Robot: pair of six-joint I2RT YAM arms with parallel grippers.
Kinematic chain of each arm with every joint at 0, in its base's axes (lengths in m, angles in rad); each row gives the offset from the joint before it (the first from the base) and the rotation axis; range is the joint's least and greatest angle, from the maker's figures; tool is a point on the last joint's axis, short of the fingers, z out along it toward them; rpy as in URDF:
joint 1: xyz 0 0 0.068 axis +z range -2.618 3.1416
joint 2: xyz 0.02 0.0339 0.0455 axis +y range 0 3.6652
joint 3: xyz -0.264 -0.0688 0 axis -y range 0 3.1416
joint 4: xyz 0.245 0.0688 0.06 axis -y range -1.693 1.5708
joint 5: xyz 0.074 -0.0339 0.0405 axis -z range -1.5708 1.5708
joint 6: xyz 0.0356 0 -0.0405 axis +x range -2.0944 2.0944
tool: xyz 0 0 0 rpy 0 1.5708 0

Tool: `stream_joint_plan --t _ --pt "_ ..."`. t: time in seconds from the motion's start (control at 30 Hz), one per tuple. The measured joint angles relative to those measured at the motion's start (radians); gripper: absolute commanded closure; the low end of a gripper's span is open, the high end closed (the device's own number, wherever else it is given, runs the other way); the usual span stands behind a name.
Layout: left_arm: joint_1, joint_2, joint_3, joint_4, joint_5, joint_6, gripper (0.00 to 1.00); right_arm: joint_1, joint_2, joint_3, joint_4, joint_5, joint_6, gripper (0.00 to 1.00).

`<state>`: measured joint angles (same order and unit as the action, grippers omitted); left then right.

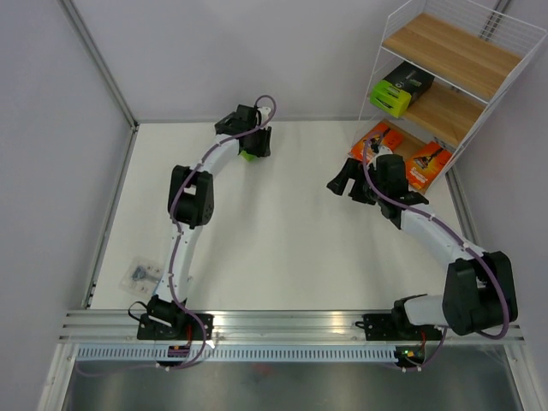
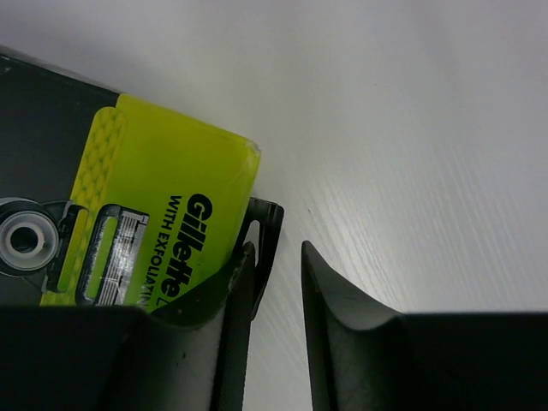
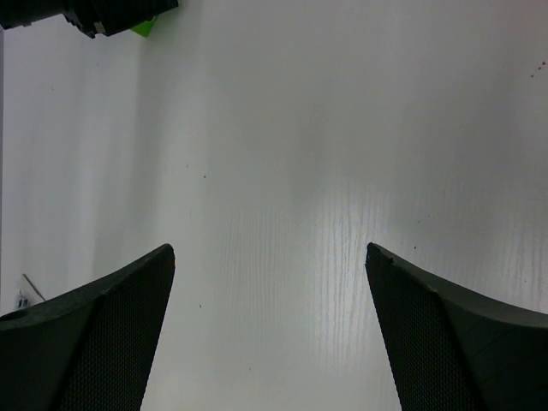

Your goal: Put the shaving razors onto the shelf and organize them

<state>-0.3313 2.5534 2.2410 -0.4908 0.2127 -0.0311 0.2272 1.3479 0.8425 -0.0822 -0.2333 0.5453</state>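
Note:
A black razor box with a lime-green end [image 2: 163, 214] lies on the table under my left gripper [image 2: 276, 248]. Its fingers stand a narrow gap apart, and the left fingertip [image 2: 242, 265] rests against the box's black hang tab [image 2: 267, 231]. In the top view only a green corner [image 1: 247, 155] shows below the left gripper [image 1: 253, 141]. A second black and lime box [image 1: 398, 88] sits on the middle board of the white wire shelf [image 1: 454, 51]. Two orange cards [image 1: 383, 139] [image 1: 428, 163] lie on the lowest board. My right gripper [image 1: 341, 182] [image 3: 270, 248] is wide open and empty over bare table.
A clear blister pack [image 1: 142, 273] lies near the table's left edge, by the left arm's base. The shelf stands at the far right corner against the wall. The left arm's gripper [image 3: 103, 13] shows at the top left of the right wrist view.

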Motion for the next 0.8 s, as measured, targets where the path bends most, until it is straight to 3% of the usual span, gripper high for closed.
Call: stream_joint_plan --t 0.3,0.6,0.8 --pt "-0.077 -0.129 -0.195 -0.006 -0.011 0.003 0.98 0.000 -0.170 -0.046 -0.019 0.027 0.001 0.02" --pt "-0.192 -0.382 -0.573 0.056 -0.017 -0.049 0.98 0.000 -0.356 -0.105 -0.157 0.140 0.045 0.02" --pt "-0.389 -0.585 -0.848 0.132 -0.055 -0.142 0.98 0.000 -0.511 -0.169 -0.310 0.206 0.114 0.02"
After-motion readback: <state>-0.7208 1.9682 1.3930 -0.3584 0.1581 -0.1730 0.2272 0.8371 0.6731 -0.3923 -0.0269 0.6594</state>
